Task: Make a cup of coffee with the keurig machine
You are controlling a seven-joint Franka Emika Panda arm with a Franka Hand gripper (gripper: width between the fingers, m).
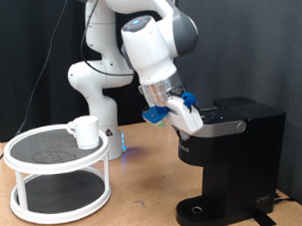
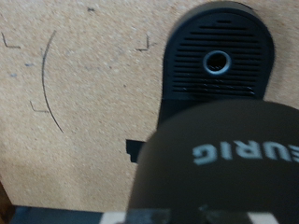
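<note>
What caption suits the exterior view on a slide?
Gripper at the closed lid of the keurig machine; white cup on the two-tier round stand.

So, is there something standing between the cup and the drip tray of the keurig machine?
Nothing visible blocks it. The cup sits on the top tier of a white round shelf at the exterior view's left. The drip tray of the keurig machine is bare, with open tabletop between. The claw is at the machine's lid.

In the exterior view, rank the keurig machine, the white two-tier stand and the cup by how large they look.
1. White two-tier stand and keurig machine: look about alike, so no firm order between them.
2. Cup: clearly smallest, sitting on the stand's top tier.

The gripper hangs at the machine's lid.
</note>
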